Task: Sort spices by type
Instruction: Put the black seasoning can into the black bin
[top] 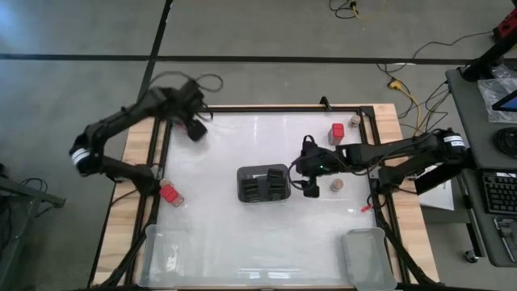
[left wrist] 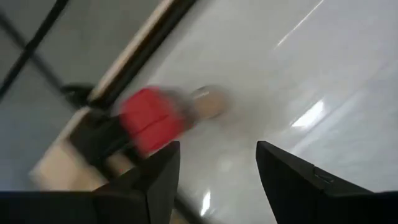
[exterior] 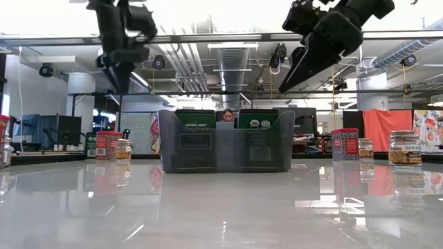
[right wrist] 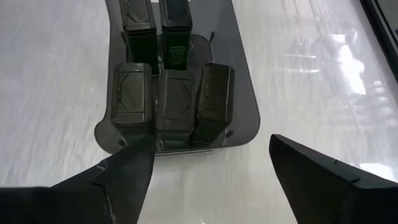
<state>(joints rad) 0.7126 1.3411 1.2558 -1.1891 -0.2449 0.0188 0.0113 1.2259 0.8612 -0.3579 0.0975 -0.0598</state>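
Observation:
A dark bin of green spice tins stands mid-table. One red spice box [top: 169,192] with a small jar [top: 179,200] beside it rests on its base near the left edge. Another red box [top: 337,133] and two jars [top: 355,121] [top: 336,185] stand at the right. My left gripper [left wrist: 217,180] is open and raised at the table's far left [top: 196,129], with nothing between its fingers; a blurred red box [left wrist: 146,121] and jar [left wrist: 208,102] lie ahead of it. My right gripper [right wrist: 211,174] is open and raised just right of the dark bin, also with nothing between its fingers.
Two clear plastic bins [top: 174,255] [top: 367,257] stand at the near edge, left and right. A dark frame [top: 266,107] runs around the white tabletop. In the low view both grippers [exterior: 121,72] [exterior: 291,72] hang well above the table.

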